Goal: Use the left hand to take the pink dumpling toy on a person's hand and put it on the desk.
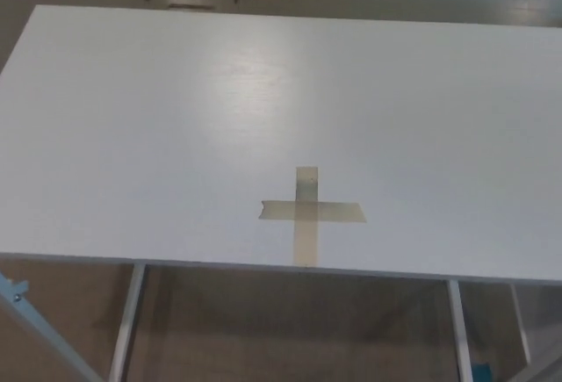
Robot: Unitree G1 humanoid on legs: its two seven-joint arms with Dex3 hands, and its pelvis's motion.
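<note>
A white desk (176, 136) fills most of the head view. A cross of yellowish tape (307, 212) is stuck on it near the front edge. No pink dumpling toy and no person's hand show anywhere in this view. Neither of my hands is in the picture.
The desk's front edge (263, 266) runs across the lower part of the view, with white metal legs (127, 325) and brown floor below it. A light blue bar (35, 325) slants across the bottom left corner. The desk's far edge lies near the top.
</note>
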